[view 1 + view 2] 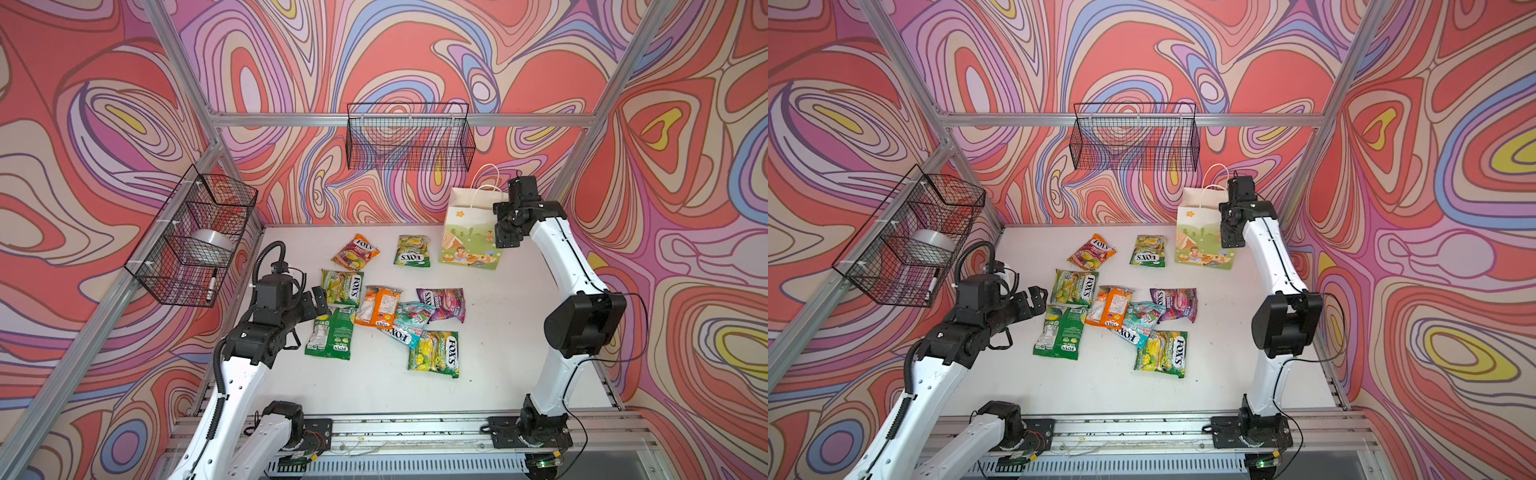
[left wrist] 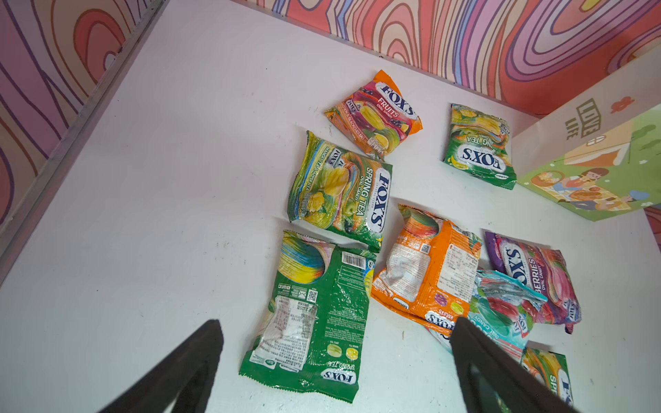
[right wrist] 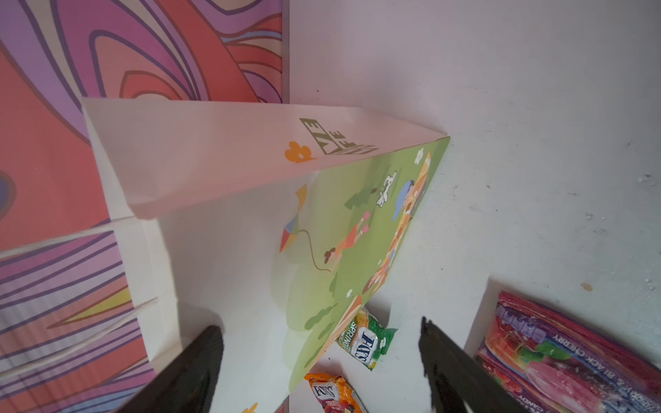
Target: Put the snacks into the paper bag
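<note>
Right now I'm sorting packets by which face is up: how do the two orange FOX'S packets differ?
The far orange Fruits packet lies front up, logo showing; the middle orange packet lies back up, showing small print. The far one sits nearer the back wall; the middle one touches the teal packet. Both are FOX'S Fruits, flat on the table.

Back-wall wire basket; left-wall wire basket holding marker, silvery round object.
</note>
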Tool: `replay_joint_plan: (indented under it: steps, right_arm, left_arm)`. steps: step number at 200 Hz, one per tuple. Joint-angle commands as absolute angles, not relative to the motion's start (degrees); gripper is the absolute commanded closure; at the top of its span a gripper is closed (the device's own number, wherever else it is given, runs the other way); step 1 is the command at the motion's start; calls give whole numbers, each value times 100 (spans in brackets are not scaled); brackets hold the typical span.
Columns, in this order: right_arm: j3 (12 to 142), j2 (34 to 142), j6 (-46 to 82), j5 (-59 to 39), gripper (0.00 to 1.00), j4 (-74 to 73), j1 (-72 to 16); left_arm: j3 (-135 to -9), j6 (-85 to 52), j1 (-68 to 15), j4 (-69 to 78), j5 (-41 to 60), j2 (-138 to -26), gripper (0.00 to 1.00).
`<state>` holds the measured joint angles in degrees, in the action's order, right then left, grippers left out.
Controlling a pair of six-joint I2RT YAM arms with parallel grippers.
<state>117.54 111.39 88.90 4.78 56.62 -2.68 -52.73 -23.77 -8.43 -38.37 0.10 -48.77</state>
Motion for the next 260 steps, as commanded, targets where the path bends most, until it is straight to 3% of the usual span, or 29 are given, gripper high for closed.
replay_joint_plan:
  steps: [1, 18, 50, 91, 160, 213, 232, 260]
  right_arm:
    - [12183, 11337, 9163, 321, 15, 6012, -220]
    - [12115, 11377, 9145, 247, 24, 5892, -220]
    - [12072, 11220, 8790, 309, 32, 5632, -313]
    - [11516, 10502, 8534, 674, 29, 4754, -649]
    - [12760, 11629, 8913, 409, 28, 5451, -587]
    - [12843, 11980, 9084, 240, 30, 5493, -589]
    - [12656, 11957, 9151, 252, 32, 5498, -589]
    - [12408, 11846, 9212, 307, 43, 5410, -581]
  left_arm:
    - [-5194, -2347, -853, -3829, 164, -4808, 0]
    - [-5185, -2351, -850, -3819, 214, -4821, 0]
    - [-5170, -2357, -851, -3803, 237, -4816, 0]
    - [-5168, -2382, -844, -3791, 296, -4878, 0]
    - [-5151, -2364, -839, -3806, 160, -4795, 0]
    - [-5139, -2371, -804, -3790, 193, -4789, 0]
    - [-5142, -2377, -769, -3779, 246, -4799, 0]
    - [-5135, -2395, -729, -3758, 299, -4777, 0]
